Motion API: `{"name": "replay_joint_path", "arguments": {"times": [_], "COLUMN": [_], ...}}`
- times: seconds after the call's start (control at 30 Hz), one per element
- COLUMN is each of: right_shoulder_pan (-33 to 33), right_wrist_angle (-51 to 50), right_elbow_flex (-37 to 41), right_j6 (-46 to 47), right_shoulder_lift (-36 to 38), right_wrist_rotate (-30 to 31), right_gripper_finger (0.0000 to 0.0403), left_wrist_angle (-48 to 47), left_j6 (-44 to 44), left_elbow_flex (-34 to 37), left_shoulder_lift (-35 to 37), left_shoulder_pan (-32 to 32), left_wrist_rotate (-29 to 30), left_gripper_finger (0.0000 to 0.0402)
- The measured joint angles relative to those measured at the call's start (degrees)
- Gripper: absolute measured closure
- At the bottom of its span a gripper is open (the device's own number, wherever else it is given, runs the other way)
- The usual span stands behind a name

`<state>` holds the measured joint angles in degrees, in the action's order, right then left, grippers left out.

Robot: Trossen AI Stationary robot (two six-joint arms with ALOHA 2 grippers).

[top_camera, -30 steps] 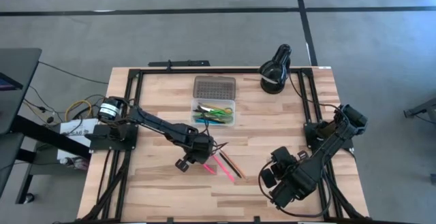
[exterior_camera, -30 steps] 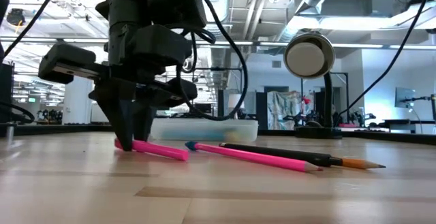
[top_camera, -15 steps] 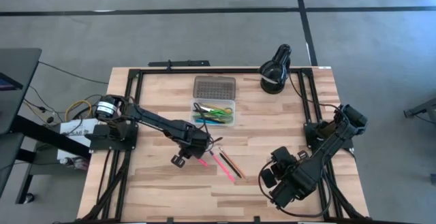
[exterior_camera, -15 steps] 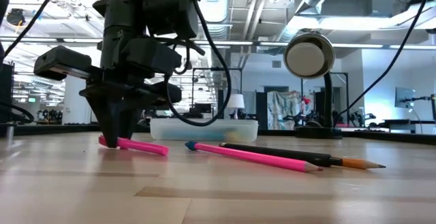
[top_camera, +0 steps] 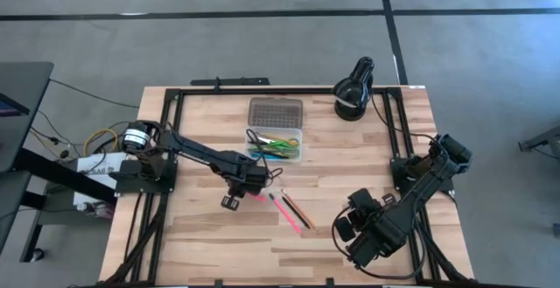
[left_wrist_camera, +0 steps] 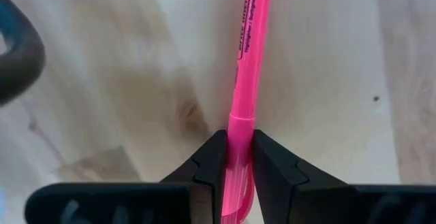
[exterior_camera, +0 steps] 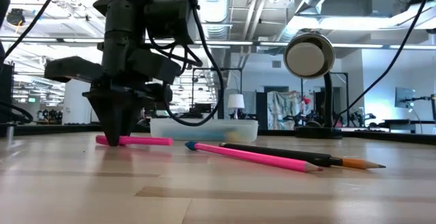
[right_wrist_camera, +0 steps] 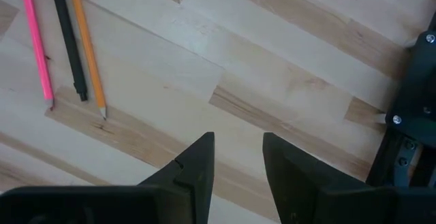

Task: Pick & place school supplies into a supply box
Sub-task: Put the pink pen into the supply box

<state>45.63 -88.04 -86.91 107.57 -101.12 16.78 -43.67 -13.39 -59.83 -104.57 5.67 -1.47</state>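
Wooden slatted table (top_camera: 210, 235) with black frame rails, standing on a grey floor; in the low view an open hall with ceiling ducts lies behind it.

Left gripper (top_camera: 248, 189): down at table level near the table's centre, just in front of the box. Fingers clenched on a pink highlighter (left_wrist_camera: 246, 67); the left wrist view shows both finger pads pressed against its barrel near one end, the printed body running away from the fingers over the wood. In the low view the highlighter (exterior_camera: 134, 140) lies roughly level at the table surface; cannot tell whether it touches the wood.

Box (top_camera: 275, 144): clear tray at table centre toward the far edge, holding green, yellow and dark supplies. Its grey dotted lid (top_camera: 275, 111) lies open flat on the far side, joined to the tray.

Still on the table, to the right of the left gripper: pink pen (top_camera: 283, 214), black pen (top_camera: 293, 212) and orange pencil (top_camera: 300, 214), lying close together and nearly parallel.

Black lamp (top_camera: 353, 89): far right corner of the table.

Right gripper (right_wrist_camera: 236, 163): near front right of table, fingers spread apart, nothing between them, above bare wood.
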Motion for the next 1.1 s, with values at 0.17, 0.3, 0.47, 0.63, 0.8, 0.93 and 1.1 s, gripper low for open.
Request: {"name": "replay_joint_path", "arguments": {"times": [0.17, 0.3, 0.47, 0.63, 0.8, 0.93, 1.1], "right_shoulder_pan": [0.00, 0.00, 0.00, -0.18, -0.65, -0.76, -1.00], "right_wrist_angle": [-0.01, -0.01, -0.11, -0.73, -1.16, -1.37, -1.97], "right_elbow_flex": [0.00, 0.00, 0.00, 0.00, 0.00, 0.00, 0.00], "right_j6": [0.00, 0.00, 0.00, 0.00, -0.02, -0.03, -0.08], "right_shoulder_lift": [0.00, 0.00, 0.00, 0.00, 0.00, 0.00, 0.00], "right_wrist_rotate": [0.00, 0.00, 0.00, 0.00, 0.02, 0.02, 0.56], "right_gripper_finger": [0.0284, 0.0284, 0.0284, 0.0284, 0.0284, 0.0284, 0.0284], "left_wrist_angle": [-0.89, -1.04, -1.31, -1.00, -0.56, 0.98, 8.89], "left_j6": [2.02, 2.28, 2.30, 2.35, 2.71, 2.97, 3.24], "left_elbow_flex": [0.00, 0.15, 0.56, 0.35, 0.31, 0.26, 0.15], "left_shoulder_lift": [0.00, 0.91, 3.76, 7.32, 11.42, 14.86, 16.11], "left_shoulder_pan": [-1.14, -1.80, -3.23, -5.69, -8.46, -10.50, -14.10], "left_wrist_rotate": [1.29, 1.99, 6.27, 6.56, 5.87, 5.27, 5.35], "left_gripper_finger": [0.0349, 0.0349, 0.0349, 0.0350, 0.0350, 0.0350, 0.0350]}}
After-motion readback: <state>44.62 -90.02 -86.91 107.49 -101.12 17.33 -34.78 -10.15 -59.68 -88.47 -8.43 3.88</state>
